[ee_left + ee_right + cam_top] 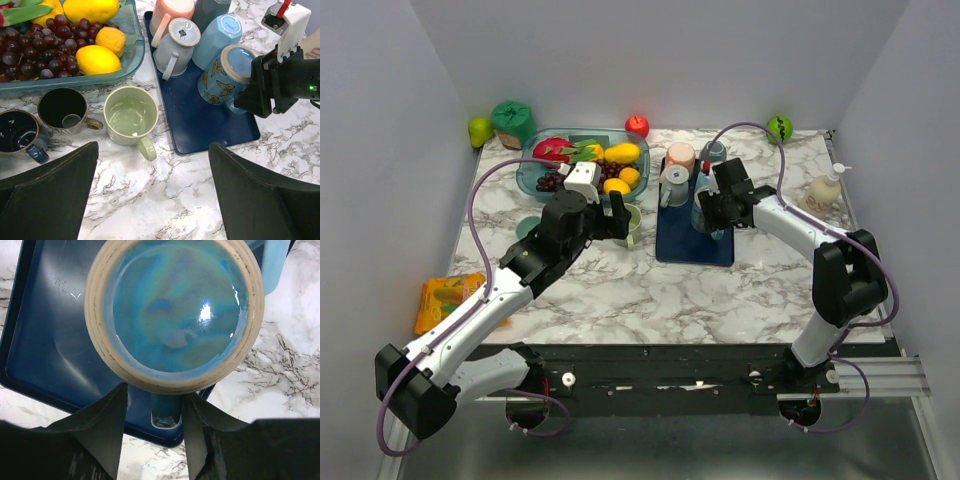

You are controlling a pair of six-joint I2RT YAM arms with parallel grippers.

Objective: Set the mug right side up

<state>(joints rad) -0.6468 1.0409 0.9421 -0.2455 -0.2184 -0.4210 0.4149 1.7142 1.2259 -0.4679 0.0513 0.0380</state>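
Mug (pixel 175 315) sits base-up on the tray (pixel 45 340), so the flip isn't done. Right end effector (pixel 155 407) straddles its handle (pixel 165 415), jaws apart, no clamp yet. Left end effector (pixel 153 150) is wide open and empty, beside the tray. To do: grip, lift, invert, set down.

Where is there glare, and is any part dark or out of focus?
Right wrist view: a white glare spot on the upturned blue mug; the right fingers dark. Left wrist view: the green mug sharp, the left fingers dark and a little soft. Top view: even light, faint shadows on the table.
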